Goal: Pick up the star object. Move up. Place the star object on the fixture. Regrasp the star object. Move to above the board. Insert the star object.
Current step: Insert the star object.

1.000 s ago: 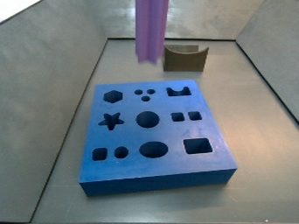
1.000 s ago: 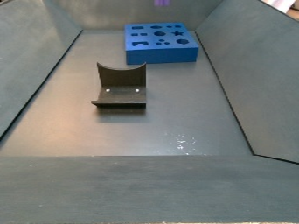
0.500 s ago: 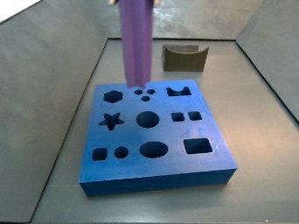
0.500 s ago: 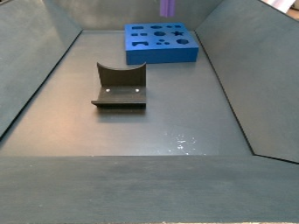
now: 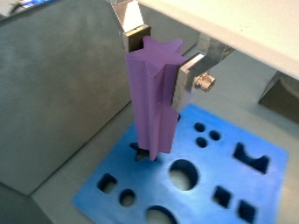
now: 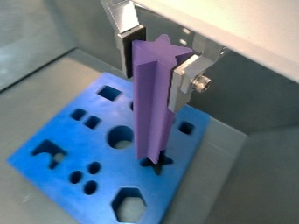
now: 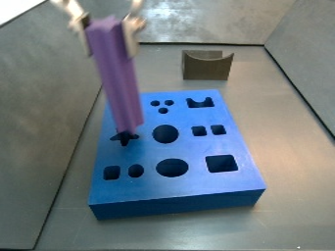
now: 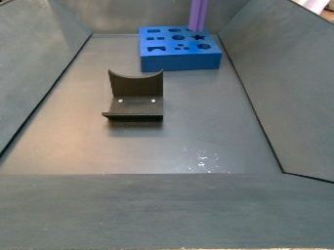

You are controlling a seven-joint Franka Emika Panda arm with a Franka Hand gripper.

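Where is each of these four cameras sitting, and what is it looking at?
Wrist views: both ride beside the claw, looking down the star onto the board; finger plates show.
Side view: high, near the board; claw at top, fixture beyond.
Side view: far end, fixture nearest, board behind; only the star shows.
All share star and board.

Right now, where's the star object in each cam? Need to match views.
Wrist view: star object upright mid-frame, held by the gripper, lower end at the board.
Wrist view: star object centre, tip at the star hole.
Side view: star object upper left, tip on the board's star hole.
Side view: star object at top edge, behind the board.
Shared landmark: the blue board.
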